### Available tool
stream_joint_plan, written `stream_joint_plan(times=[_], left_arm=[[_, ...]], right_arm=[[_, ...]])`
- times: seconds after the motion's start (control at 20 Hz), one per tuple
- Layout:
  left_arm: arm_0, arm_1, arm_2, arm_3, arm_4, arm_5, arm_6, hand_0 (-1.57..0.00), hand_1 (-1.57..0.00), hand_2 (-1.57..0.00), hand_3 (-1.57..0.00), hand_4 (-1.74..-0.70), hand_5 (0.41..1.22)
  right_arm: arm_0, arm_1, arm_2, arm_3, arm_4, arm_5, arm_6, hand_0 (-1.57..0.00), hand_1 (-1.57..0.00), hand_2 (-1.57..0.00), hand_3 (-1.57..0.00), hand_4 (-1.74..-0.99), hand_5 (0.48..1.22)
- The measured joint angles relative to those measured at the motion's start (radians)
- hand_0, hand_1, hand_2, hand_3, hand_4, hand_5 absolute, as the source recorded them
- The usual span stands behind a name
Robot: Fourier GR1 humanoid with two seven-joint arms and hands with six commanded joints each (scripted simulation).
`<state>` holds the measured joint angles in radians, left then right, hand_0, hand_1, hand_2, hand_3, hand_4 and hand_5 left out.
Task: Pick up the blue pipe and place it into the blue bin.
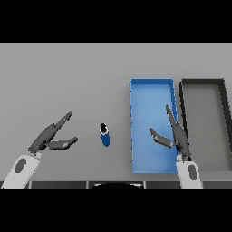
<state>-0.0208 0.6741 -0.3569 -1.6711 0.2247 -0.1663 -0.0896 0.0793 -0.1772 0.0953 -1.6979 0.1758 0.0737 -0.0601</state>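
Note:
A short blue pipe with a dark open top stands upright on the grey table, just left of the blue bin. My left hand hovers to the pipe's left, open, fingers straight and thumb spread, apart from the pipe. My right hand is over the right half of the blue bin, open, fingers pointing away from me and thumb stretched left. Neither hand holds anything.
A black bin with a grey floor sits right beside the blue bin, on its right. The grey table stretches to the left and far side.

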Motion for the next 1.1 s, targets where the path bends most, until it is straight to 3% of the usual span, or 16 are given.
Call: stream_joint_plan(times=[0.15, 0.25, 0.45, 0.55, 1.1], left_arm=[[-0.005, -0.007, -0.066, -0.061, -0.021, -0.013, 0.114, 0.00, 0.00, 0.00, 0.00, -1.05, 0.483], [-0.003, -0.015, -0.107, -0.084, -0.041, -0.030, 0.138, 0.00, 0.00, 0.00, 0.00, -1.08, 0.472], [-0.030, -0.095, -0.187, -0.055, -0.123, -0.023, 0.148, 0.00, 0.00, 0.00, 0.00, -1.12, 0.470], [-0.041, -0.128, -0.202, -0.037, -0.134, -0.023, 0.114, 0.00, 0.00, 0.00, 0.00, -1.15, 0.484], [-0.141, -0.362, -0.235, 0.212, -0.199, 0.049, 0.066, 0.00, 0.00, 0.00, 0.00, -1.10, 0.497]], right_arm=[[-0.008, -0.002, -0.013, 0.007, -0.026, 0.011, -0.007, 0.00, 0.00, 0.00, 0.00, -1.228, 0.573], [-0.002, -0.008, -0.014, 0.006, -0.022, 0.012, -0.009, 0.00, 0.00, 0.00, 0.00, -1.219, 0.572], [-0.009, -0.003, -0.009, 0.013, -0.022, 0.017, 0.004, 0.00, 0.00, 0.00, 0.00, -1.210, 0.570], [-0.007, 0.006, -0.002, 0.013, -0.011, 0.010, -0.004, 0.00, 0.00, 0.00, 0.00, -1.210, 0.564], [-0.004, 0.004, -0.020, 0.006, -0.041, 0.018, -0.002, 0.00, 0.00, 0.00, 0.00, -1.200, 0.547]])
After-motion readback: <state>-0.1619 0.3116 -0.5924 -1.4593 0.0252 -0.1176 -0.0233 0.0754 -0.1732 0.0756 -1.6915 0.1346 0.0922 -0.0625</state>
